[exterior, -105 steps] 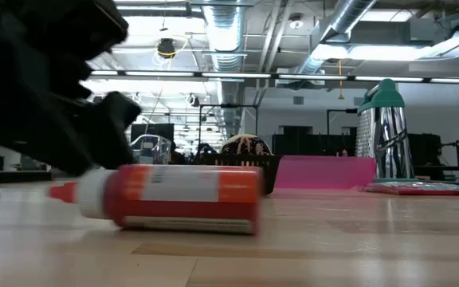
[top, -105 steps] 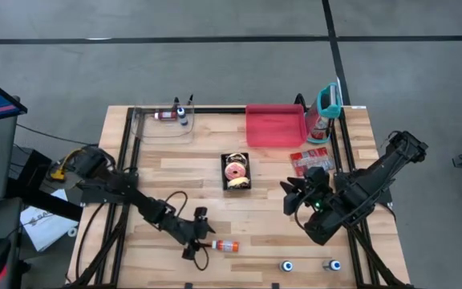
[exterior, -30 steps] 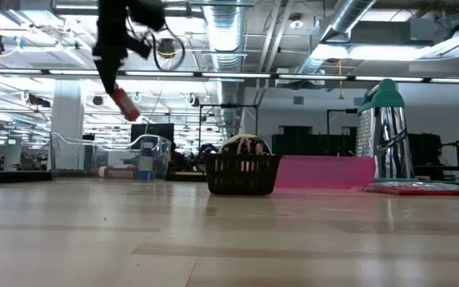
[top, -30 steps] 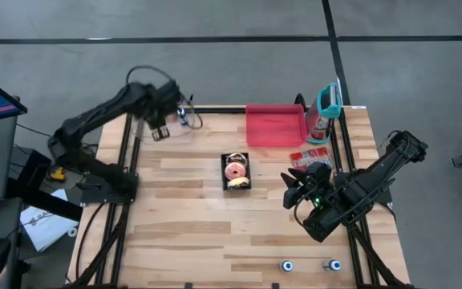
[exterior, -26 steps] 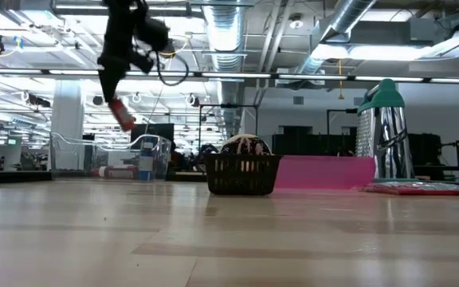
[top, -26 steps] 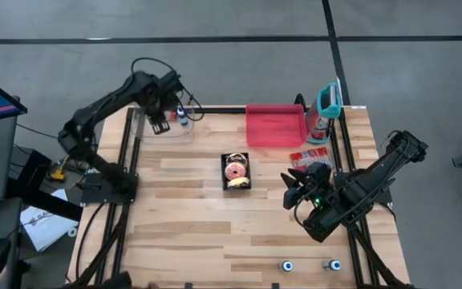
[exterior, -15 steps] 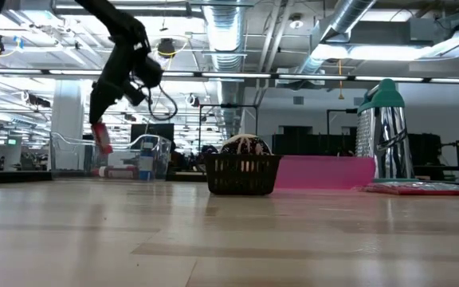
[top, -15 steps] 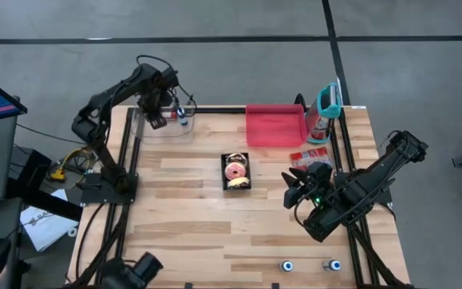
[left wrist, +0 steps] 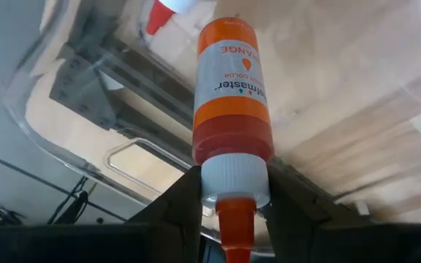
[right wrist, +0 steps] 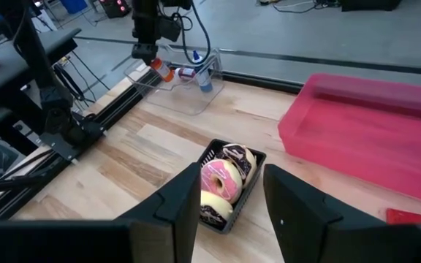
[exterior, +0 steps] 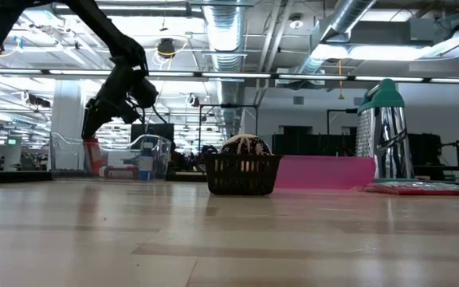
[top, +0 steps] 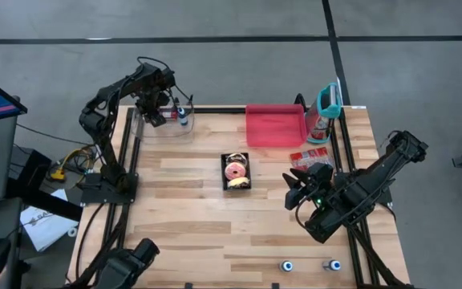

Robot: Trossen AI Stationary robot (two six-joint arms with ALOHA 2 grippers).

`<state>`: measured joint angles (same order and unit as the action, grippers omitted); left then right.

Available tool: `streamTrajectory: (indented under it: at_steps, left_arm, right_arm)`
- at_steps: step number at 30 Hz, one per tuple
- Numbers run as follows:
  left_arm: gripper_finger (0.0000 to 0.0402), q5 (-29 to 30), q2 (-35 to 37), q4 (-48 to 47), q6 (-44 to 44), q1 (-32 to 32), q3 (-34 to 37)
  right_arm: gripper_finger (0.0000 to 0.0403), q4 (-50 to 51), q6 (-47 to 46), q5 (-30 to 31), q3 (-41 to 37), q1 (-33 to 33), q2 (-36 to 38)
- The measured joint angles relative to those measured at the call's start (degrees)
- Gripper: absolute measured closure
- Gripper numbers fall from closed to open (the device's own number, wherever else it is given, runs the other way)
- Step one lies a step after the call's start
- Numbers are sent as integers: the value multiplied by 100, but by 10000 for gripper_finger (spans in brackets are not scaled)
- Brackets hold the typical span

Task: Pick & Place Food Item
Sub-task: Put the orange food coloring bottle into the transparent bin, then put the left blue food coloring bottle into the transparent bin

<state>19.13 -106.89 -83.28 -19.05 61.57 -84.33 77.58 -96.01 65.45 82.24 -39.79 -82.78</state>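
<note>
Left gripper [top: 156, 115] fingers pinch the bottle [left wrist: 232, 109] over the clear bin [top: 163, 127], frame upper left — early release may tip it onto the rim; right gripper [top: 298, 193] fingers spread, idle.

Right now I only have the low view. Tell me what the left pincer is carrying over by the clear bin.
Observer: The left pincer is shut on an orange food colouring bottle, gripped at its white cap.
Operator: Give me its position over the bin.
Observer: In the high view it hangs over the clear bin at the table's far left corner.
Operator: Report what's already in there.
Observer: A blue-capped bottle stands inside; another bottle lies beside it.
Operator: Now the right arm.
Observer: The right pincer waits, open, facing the donut basket.
</note>
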Motion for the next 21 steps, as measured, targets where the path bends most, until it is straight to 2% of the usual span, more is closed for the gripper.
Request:
streamTrajectory:
  at_steps: [6, 10, 13, 16, 21]
  left_arm:
    - [289, 54, 0, 206, -4, 8, 0]
    - [220, -16, 0, 269, 137, -46, 0]
    - [189, -23, 26, 381, 266, -84, 0]
    - [183, -23, 241, 660, 412, -89, 4]
    - [203, -192, 1033, 964, 604, -107, 6]
  right_arm:
    - [260, 0, 0, -66, 0, 1, 0]
    - [260, -2, 0, -66, 0, 2, 0]
    - [260, -2, 0, -66, 0, 2, 0]
    - [260, -7, 0, -66, 0, 2, 0]
    - [260, -24, 0, -68, 0, 2, -2]
